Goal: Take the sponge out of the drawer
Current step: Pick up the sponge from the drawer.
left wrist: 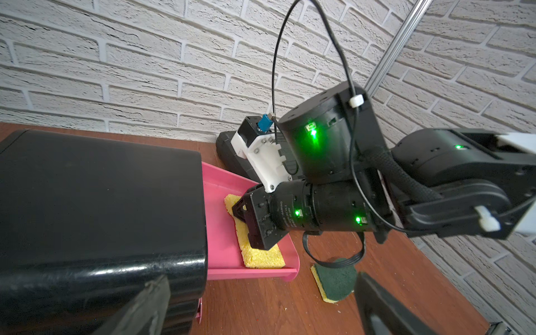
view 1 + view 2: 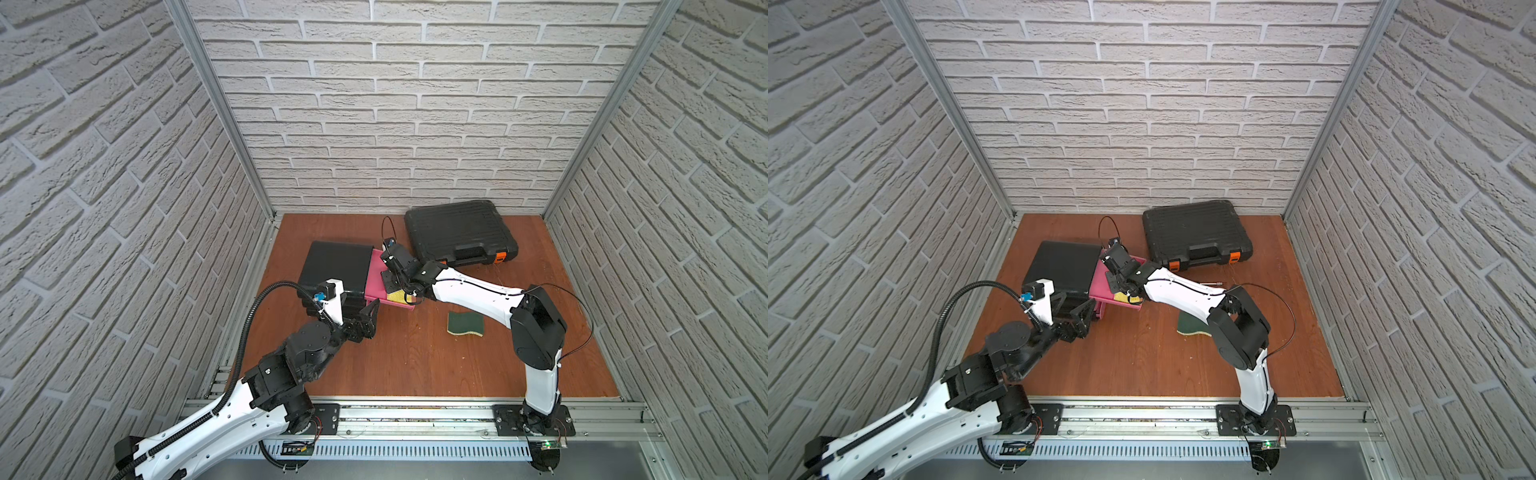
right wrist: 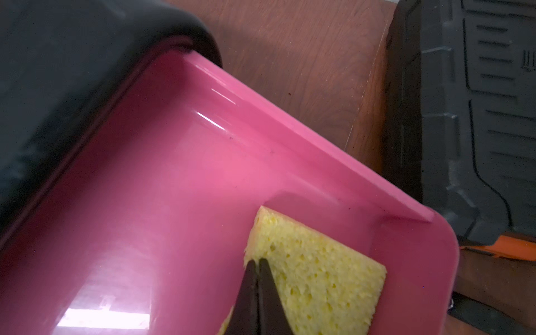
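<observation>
1. The sponge (image 3: 316, 275), yellow face up, is lying flat on the floor of the pink drawer (image 3: 203, 174), near a front corner. It is not yet lifting off.
2. The right gripper (image 3: 258, 262) is bearing down on the sponge's upper face, close to one edge. Its jaws are standing closed, tip against tip with only a slit between them. Whether any foam is being pinched there cannot be told.
3. The drawer is standing pulled out of the black cabinet (image 2: 336, 266), so the opening step is reading as done.
4. The left gripper (image 2: 368, 318) is hovering just beside the cabinet's front corner, with its jaws spread wide and holding nothing.
5. A second sponge (image 2: 465, 324), green side up, is lying on the table (image 2: 415, 374) near the right arm, well apart from the drawer. A black tool case (image 2: 457, 232) is sitting by the back wall.
6. Progress, as a judgement: access and reach are appearing complete. A secure hold, the lift over the drawer wall and the set-down on the table are remaining. Closed tips on soft foam are looking likely to slip, so a fresh grasp may be needed.
</observation>
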`<control>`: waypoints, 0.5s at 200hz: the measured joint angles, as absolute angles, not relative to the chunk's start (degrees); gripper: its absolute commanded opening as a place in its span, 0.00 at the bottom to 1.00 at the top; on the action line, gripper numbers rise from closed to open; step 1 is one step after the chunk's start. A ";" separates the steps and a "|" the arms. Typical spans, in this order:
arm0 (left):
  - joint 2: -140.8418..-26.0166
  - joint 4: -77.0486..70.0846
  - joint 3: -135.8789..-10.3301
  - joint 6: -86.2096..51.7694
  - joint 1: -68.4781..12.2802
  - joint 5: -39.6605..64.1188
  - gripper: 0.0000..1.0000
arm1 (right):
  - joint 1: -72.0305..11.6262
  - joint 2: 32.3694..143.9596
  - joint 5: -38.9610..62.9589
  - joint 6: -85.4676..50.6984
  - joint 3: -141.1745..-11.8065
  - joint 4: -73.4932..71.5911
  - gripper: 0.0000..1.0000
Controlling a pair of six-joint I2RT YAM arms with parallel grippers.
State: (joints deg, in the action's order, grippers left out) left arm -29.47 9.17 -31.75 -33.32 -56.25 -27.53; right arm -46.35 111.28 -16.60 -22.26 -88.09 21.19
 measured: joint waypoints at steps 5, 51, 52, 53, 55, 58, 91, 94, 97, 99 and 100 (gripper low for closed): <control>-29.54 9.17 -31.75 -33.34 -56.25 -27.51 0.98 | -46.35 110.76 -16.34 -22.22 -87.33 20.49 0.03; -27.94 9.26 -31.05 -34.96 -56.25 -27.09 0.98 | -46.94 100.66 -14.70 -19.42 -79.29 15.57 0.03; -27.88 9.26 -31.00 -35.03 -56.25 -27.07 0.98 | -46.94 100.38 -14.70 -19.33 -79.13 15.57 0.03; -27.81 9.26 -30.96 -35.09 -56.25 -27.07 0.98 | -46.94 99.81 -14.70 -19.09 -78.85 15.46 0.03; -27.59 9.28 -30.87 -35.22 -56.23 -27.07 0.98 | -46.96 99.13 -14.61 -18.96 -78.41 15.25 0.03; -27.35 9.30 -30.74 -35.29 -56.23 -27.05 0.98 | -46.98 98.24 -14.41 -18.65 -77.93 15.11 0.03; -24.43 9.80 -30.24 -38.15 -55.86 -26.61 0.98 | -47.57 85.25 -11.49 -13.41 -70.81 13.28 0.03; -24.23 9.89 -30.24 -38.63 -55.83 -26.39 0.98 | -47.62 83.99 -11.09 -12.64 -70.13 13.08 0.03; -24.12 9.98 -30.24 -38.96 -55.77 -26.13 0.98 | -47.64 83.07 -10.68 -12.10 -69.60 13.04 0.03; -24.05 10.09 -30.24 -39.18 -55.72 -26.02 0.98 | -47.64 82.32 -10.35 -11.64 -69.21 13.04 0.03; -23.99 10.17 -30.24 -39.46 -55.68 -25.91 0.98 | -47.64 82.08 -10.26 -11.46 -69.08 13.02 0.03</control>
